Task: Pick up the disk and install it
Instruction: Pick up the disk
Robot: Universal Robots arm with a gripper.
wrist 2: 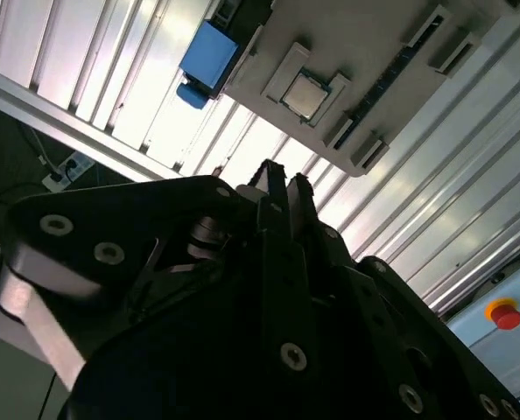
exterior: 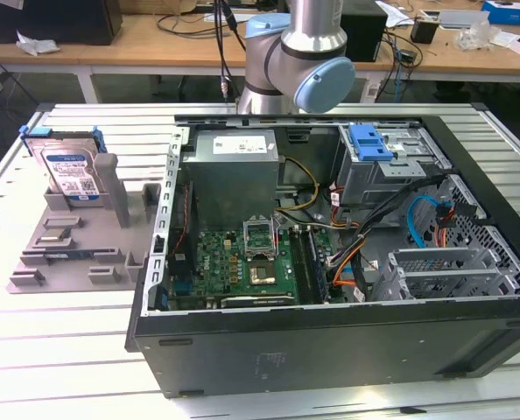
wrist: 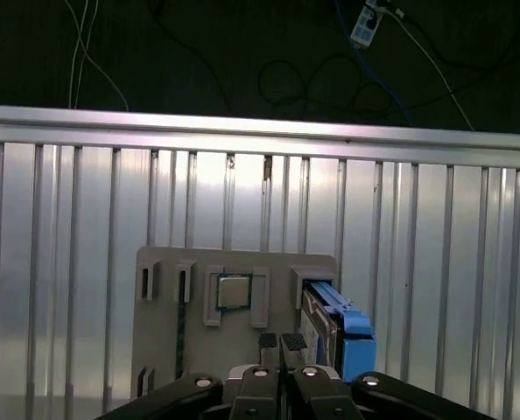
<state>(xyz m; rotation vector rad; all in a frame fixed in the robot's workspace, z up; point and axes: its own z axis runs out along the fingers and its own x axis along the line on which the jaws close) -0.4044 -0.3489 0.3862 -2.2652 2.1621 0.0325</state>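
1. The silver rectangular disk in its blue plastic carrier bracket (exterior: 70, 171) stood on edge in a grey slotted holder (exterior: 67, 249) on the ribbed aluminium counter (exterior: 32, 350), outside the open black computer case (exterior: 330, 359).
2. We judged it rigid, fairly heavy and shock-sensitive, and best gripped across the blue side rails.
3. In the first wrist view the end effector (wrist: 280, 341) hung above the holder, apart from the disk, its fingers pressed together on nothing.

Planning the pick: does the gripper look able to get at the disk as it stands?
Probably yes. The disk stands upright in the grey fixture, outside the case, top uncovered. The gripper faces the fixture, nothing between them, though its shut fingers would need opening.
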